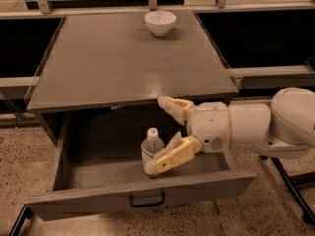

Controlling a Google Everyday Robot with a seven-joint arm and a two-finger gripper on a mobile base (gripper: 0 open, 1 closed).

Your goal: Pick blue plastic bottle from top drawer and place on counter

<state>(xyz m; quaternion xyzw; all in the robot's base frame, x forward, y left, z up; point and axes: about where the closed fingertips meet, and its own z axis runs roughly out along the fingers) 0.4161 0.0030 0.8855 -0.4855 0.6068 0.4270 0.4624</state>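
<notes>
The gripper (pixel 157 134) reaches into the open drawer (pixel 74 200) from the right, its fingers spread wide to straddle the upright bottle (pixel 150 147), the near finger perhaps touching it, below the counter (pixel 123 58) meant to receive it.

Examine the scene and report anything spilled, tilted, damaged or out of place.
Nothing stands out. The blue plastic bottle stands upright in the open top drawer, the open gripper reaches at it, and the white bowl sits upright on the counter.

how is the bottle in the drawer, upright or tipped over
Upright: the blue plastic bottle stands on the top drawer floor, white cap pointing up. The gripper, fingers open, brackets it from the right.
</notes>
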